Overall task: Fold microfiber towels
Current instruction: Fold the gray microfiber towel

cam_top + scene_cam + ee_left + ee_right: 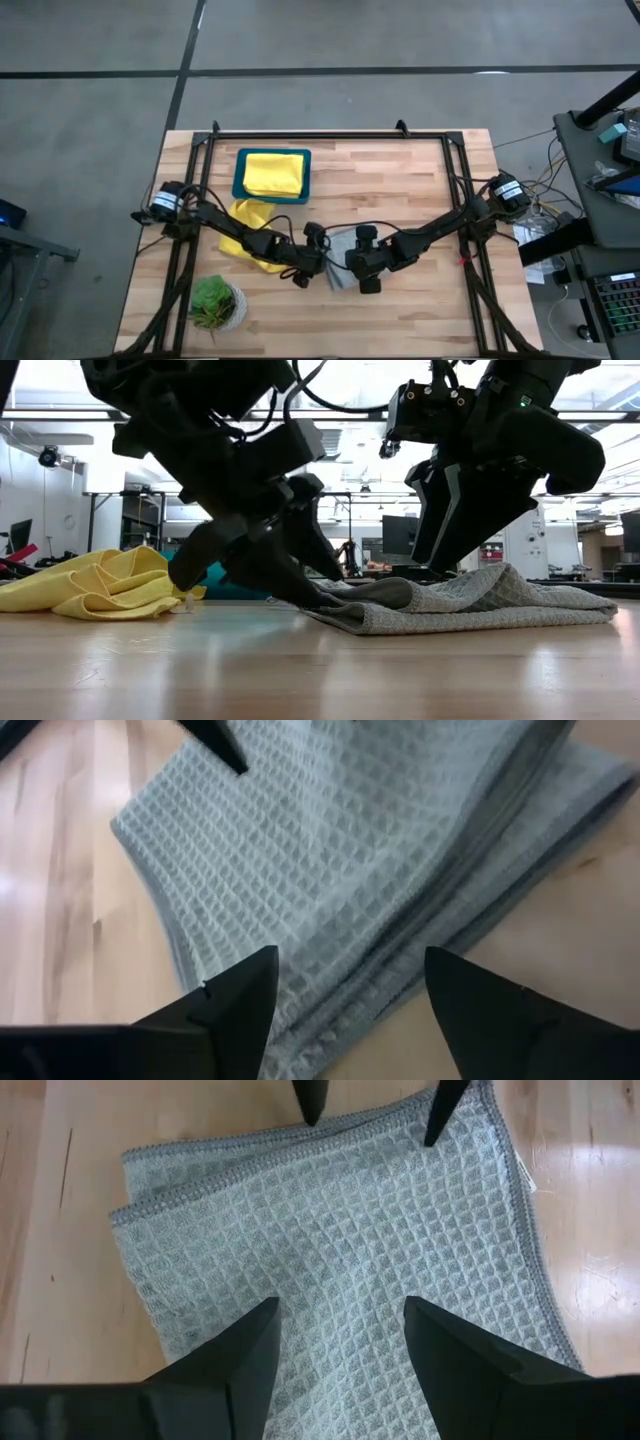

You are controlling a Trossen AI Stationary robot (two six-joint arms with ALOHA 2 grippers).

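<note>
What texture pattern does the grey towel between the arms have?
A waffle-weave grid on the pale grey towel, clearest in the right wrist view.

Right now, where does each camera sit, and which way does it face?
High: overhead, straight down on the table; both arms meet over the grey towel.
Low: table height, level across; both arms drop onto the grey towel, yellow towel beside.
Left wrist: past the open left pincer onto the grey towel.
Right wrist: past the open right pincer onto the grey towel.
Shared: every view shows the grey towel.
</note>
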